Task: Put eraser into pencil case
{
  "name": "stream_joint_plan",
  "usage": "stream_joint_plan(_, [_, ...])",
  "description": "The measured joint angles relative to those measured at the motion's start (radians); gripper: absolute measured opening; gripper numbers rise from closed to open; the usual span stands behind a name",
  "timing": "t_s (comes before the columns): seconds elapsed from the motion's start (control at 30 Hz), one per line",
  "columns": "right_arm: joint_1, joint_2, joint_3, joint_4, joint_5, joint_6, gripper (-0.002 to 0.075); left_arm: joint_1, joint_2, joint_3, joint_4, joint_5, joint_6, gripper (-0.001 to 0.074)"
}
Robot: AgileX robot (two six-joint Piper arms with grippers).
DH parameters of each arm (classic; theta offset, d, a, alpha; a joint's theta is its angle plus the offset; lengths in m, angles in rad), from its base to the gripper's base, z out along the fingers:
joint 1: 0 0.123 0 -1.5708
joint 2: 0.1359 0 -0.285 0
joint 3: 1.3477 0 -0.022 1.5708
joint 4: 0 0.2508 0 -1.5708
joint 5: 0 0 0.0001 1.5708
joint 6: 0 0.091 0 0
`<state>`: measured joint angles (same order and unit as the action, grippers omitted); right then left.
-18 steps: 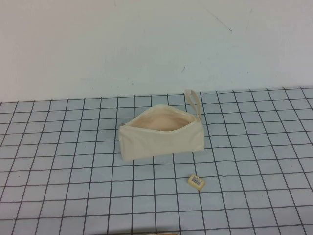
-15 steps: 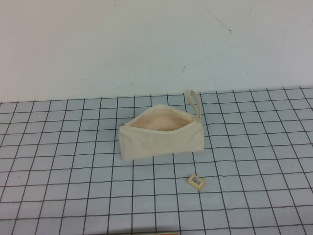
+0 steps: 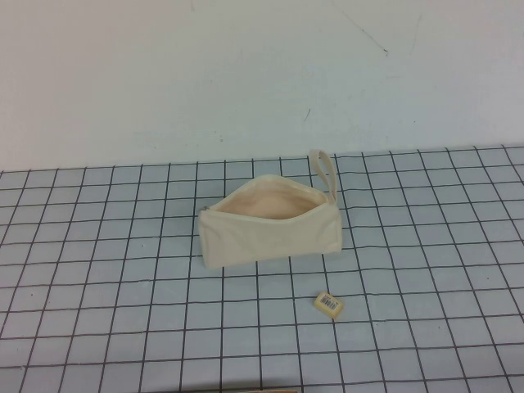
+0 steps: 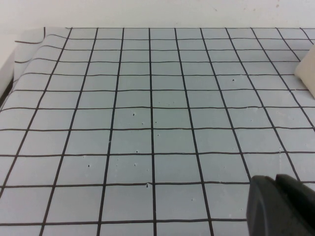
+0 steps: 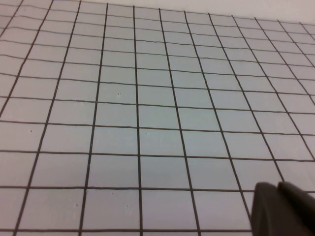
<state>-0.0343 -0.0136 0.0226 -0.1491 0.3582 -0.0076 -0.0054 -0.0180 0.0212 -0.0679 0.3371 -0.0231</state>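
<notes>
While neither arm had reached into the overhead picture, the table lay like this:

Eraser: the eraser (image 3: 329, 304) lay flat on the checked mat (image 3: 98, 270), label up, near the pencil case and on the robot's side of it, a little to the right; nothing touched it.

Pencil case: the pencil case (image 3: 270, 237) sat mid-mat with its mouth gaping upward and the peach lining showing; its wrist loop (image 3: 326, 170) trailed off the far right end; a pale corner at the edge of the left wrist view was probably this pouch.

Left claw: the left gripper (image 4: 283, 206) showed only as a dark corner low in its own wrist view, over bare mat; I could not tell how it was set.

Right claw: the right gripper (image 5: 285, 209) showed the same way, over bare mat; again I could not tell.

Stage: judged as the very start; the eraser was not yet picked up.

Risks: the eraser was small and low, so a pinch slightly off might skid it away or tip it; the pouch was soft, so a release at the rim could fold the mouth shut or drop the eraser outside.
</notes>
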Motion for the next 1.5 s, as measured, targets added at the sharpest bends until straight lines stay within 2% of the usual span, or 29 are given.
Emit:
stream_joint_plan(0.37, [0.000, 0.000, 0.000, 0.000, -0.002, 0.000, -0.0001, 0.000, 0.000, 0.000, 0.000, 0.000, 0.000, -0.0002])
stream_joint_plan(0.47, [0.000, 0.000, 0.005, 0.000, -0.050, -0.002, -0.0001, 0.000, 0.000, 0.000, 0.000, 0.000, 0.000, -0.0001])
stream_joint_plan(0.57, [0.000, 0.000, 0.005, 0.000, -0.186, -0.002, -0.0001, 0.000, 0.000, 0.000, 0.000, 0.000, 0.000, -0.0001])
stream_joint_plan(0.87, [0.000, 0.000, 0.005, 0.008, -0.826, 0.000, -0.0001, 0.000, 0.000, 0.000, 0.000, 0.000, 0.000, -0.0002])
stream_joint_plan(0.9, [0.000, 0.000, 0.005, 0.037, -0.952, -0.007, -0.0001, 0.000, 0.000, 0.000, 0.000, 0.000, 0.000, -0.0001])
stream_joint_plan(1.07, [0.000, 0.000, 0.001, 0.235, -1.099, -0.027, -0.0001, 0.000, 0.000, 0.000, 0.000, 0.000, 0.000, -0.0002])
stream_joint_plan(1.17, [0.000, -0.002, -0.070, 0.355, -1.057, -0.057, -0.0001, 0.000, 0.000, 0.000, 0.000, 0.000, 0.000, -0.0001])
stream_joint_plan(1.27, [0.000, -0.002, -0.208, 0.400, -0.886, -0.154, -0.0001, 0.000, 0.000, 0.000, 0.000, 0.000, 0.000, -0.0001])
stream_joint_plan(1.4, [0.000, 0.061, -0.429, 0.367, -0.613, -0.311, -0.0001, 0.000, 0.000, 0.000, 0.000, 0.000, 0.000, -0.0001])
stream_joint_plan(1.5, [0.000, 0.159, -0.545, 0.319, -0.395, -0.364, -0.0001, 0.000, 0.000, 0.000, 0.000, 0.000, 0.000, -0.0001])
